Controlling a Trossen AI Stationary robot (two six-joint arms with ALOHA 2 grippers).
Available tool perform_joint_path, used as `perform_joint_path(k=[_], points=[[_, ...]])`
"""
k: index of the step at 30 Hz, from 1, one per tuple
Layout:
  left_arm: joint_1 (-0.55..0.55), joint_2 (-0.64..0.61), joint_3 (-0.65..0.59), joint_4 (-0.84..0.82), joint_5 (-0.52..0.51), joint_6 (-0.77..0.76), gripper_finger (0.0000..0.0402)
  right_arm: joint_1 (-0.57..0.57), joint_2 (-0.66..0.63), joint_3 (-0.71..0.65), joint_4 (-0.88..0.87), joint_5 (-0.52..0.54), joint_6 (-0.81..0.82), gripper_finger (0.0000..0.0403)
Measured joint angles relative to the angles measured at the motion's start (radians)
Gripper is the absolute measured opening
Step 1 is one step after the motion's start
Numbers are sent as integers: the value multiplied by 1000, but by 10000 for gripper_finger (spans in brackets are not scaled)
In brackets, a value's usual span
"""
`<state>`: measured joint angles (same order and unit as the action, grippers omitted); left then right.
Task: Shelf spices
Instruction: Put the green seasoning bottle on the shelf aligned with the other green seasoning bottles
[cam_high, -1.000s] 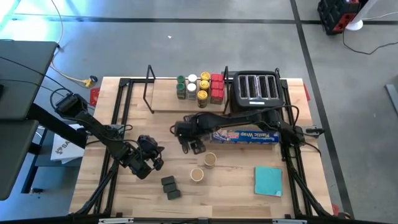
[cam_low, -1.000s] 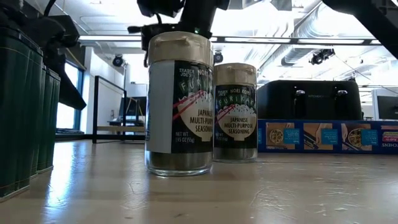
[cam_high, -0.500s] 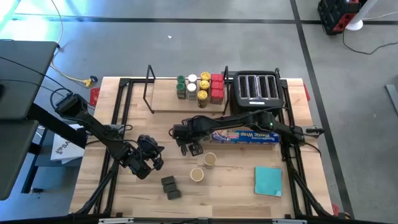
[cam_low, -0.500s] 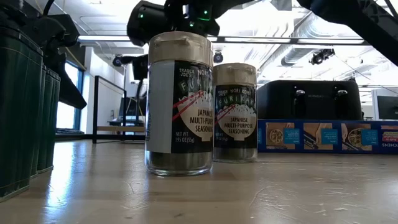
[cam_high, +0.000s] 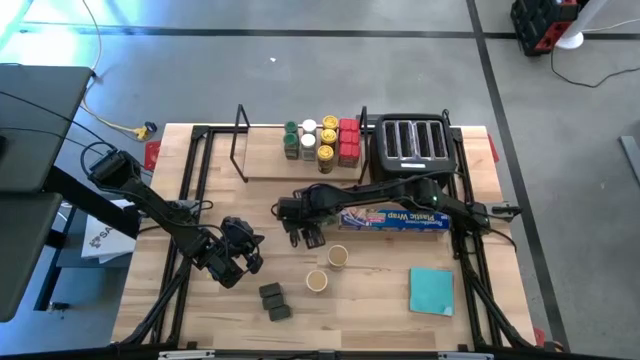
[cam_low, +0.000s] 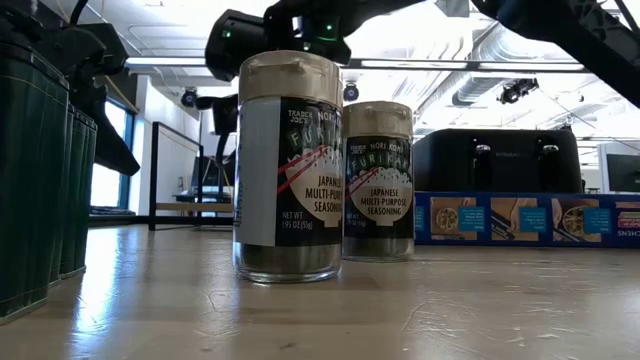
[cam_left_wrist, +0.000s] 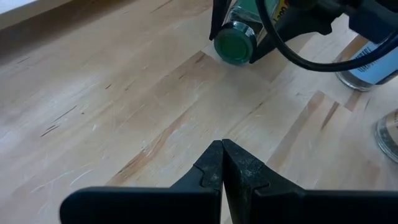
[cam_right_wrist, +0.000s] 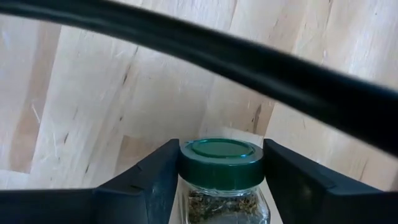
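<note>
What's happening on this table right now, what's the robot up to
The right gripper is around a green-lidded glass spice jar at mid-table, a finger on either side of it. The left gripper waits shut over bare wood nearer the front. A cluster of jars and red tins already stands on the pale wooden shelf board beside the black toaster. Two tan-lidded jars and three dark grey blocks remain on the table.

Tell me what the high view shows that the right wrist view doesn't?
Only the high view shows the shelf with spices lined up on it, the toaster, the teal pad and the left claw, shut. Only the right wrist view shows a green-lidded jar between the right claw's fingers. Both show the wooden table.
</note>
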<state>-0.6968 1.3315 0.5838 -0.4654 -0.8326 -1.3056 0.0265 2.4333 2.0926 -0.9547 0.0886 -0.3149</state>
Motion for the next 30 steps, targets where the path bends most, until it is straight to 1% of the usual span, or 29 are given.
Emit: perform_joint_path(k=[5,12,15,18,22,26,30], points=[[0,0,0,0,1,0,1,-2,8,-2,-17,-3,0,241],[0,0,0,-1,3,0,1,-2,31,-1,-10,-2,-5,247],[0,0,0,0,3,0,1,0,33,-1,1,-1,-5,231],[0,0,0,0,3,0,1,1,33,-1,4,4,5,193],[0,0,0,0,3,8,1,0,28,-1,17,-10,25,192],[-17,-2,15,-11,4,25,1,-7,-11,-3,171,-21,28,192],[-47,-3,56,-66,7,23,1,-31,-83,0,370,-103,59,192]])
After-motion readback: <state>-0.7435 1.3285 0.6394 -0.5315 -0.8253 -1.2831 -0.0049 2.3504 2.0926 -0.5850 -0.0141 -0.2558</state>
